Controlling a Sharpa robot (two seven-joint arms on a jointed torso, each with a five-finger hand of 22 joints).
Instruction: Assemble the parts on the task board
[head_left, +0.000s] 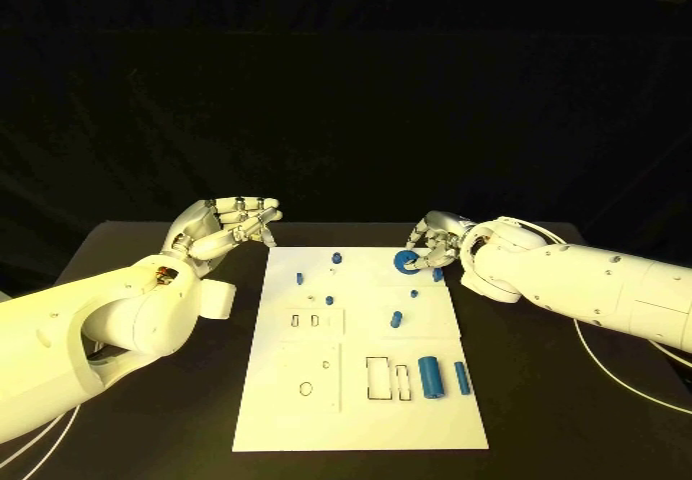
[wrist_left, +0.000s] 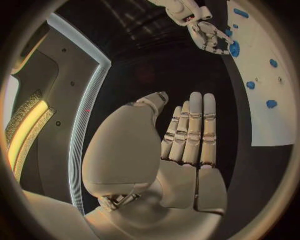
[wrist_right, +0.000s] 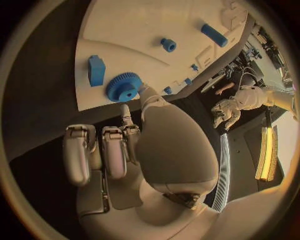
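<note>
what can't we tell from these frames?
- Head view: right hand covers part of the blue gear; whether it grips is unclear.
- Right wrist view: a fingertip meets the gear; contact is hidden.
- Head view: small pegs on the task board too small to identify.

Gear (head_left: 405, 261) on the task board's (head_left: 289, 400) far right edge.

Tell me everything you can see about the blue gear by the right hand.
The blue gear is a round, toothed wheel with a raised hub and a centre hole, plastic by its look. It lies flat near the far right corner of the white task board, beside a small blue block. The right hand reaches to it, a fingertip at its rim; whether it grips is unclear.
</note>
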